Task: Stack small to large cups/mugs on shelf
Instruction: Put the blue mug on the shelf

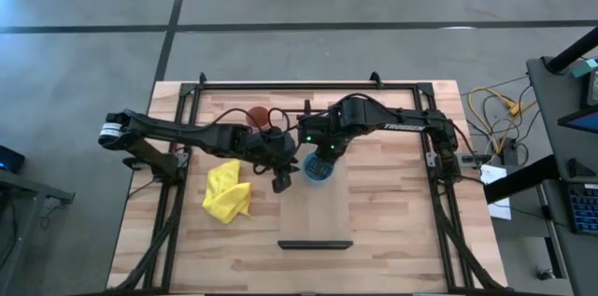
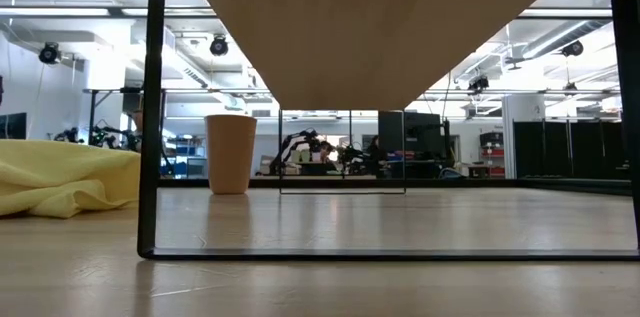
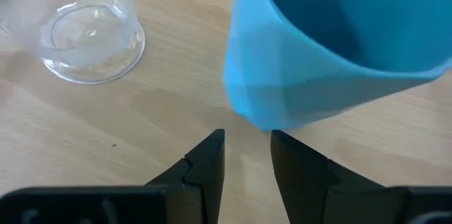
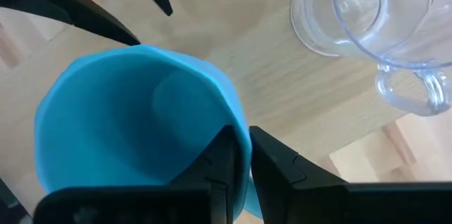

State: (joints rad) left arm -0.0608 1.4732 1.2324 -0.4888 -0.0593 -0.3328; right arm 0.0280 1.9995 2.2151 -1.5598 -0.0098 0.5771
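The light-blue mug (image 1: 316, 169) is tilted over the shelf (image 1: 327, 212), a pale board with a dark near end, and my right gripper (image 4: 242, 155) is shut on it. A clear glass mug (image 4: 353, 12) stands upright on its base on the board beside it, also seen in the left wrist view (image 3: 92, 33). The orange-brown cup (image 1: 257, 116) stands upright on the tabletop at the far side. My left gripper (image 3: 247, 143) is open, its fingertips just short of the blue mug's lower wall (image 3: 261, 111); whether they touch it I cannot tell. My right gripper pinches the blue mug's rim (image 4: 240, 133), one finger inside the mug and one outside against the wall. The fingers come from above, pointing steeply down. The mug is tilted in the hold; whether its base rests on the board I cannot tell.
A crumpled yellow cloth (image 1: 227, 193) lies on the tabletop left of the shelf. A black frame (image 1: 187, 91) runs around the table's far and side edges. The shelf stands raised on thin black legs (image 2: 150, 107). Bare board lies toward the shelf's near end.
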